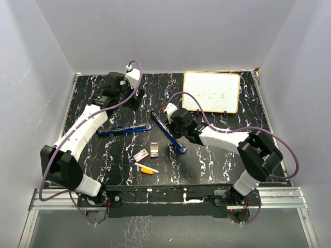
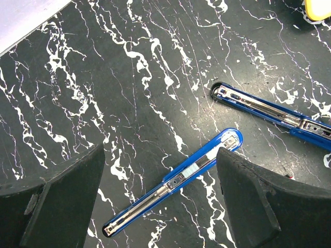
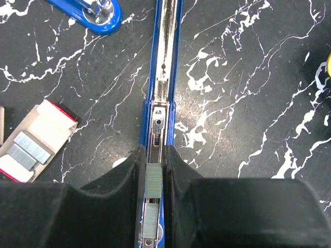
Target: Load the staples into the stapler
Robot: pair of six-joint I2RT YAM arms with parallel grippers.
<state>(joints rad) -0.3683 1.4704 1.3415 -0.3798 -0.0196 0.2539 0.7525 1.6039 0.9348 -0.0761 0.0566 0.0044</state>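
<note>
A blue stapler (image 1: 168, 132) (image 3: 164, 77) lies opened flat, its metal channel facing up. My right gripper (image 1: 174, 132) (image 3: 154, 155) is shut on a short silvery strip of staples (image 3: 154, 181), holding it over the channel. A second strip (image 3: 150, 219) sits in the channel right behind it. The small red-and-white staples box (image 1: 140, 155) (image 3: 39, 139) lies open to the stapler's left with strips inside. My left gripper (image 1: 108, 95) (image 2: 160, 155) hangs open and empty above a second opened blue stapler (image 1: 124, 129) (image 2: 176, 183).
A yellow-and-white marker (image 1: 147, 169) lies near the table's front edge. A small grey-brown piece (image 1: 153, 151) sits beside the box. A yellow-framed whiteboard (image 1: 212, 92) lies at the back right. White walls enclose the table on three sides.
</note>
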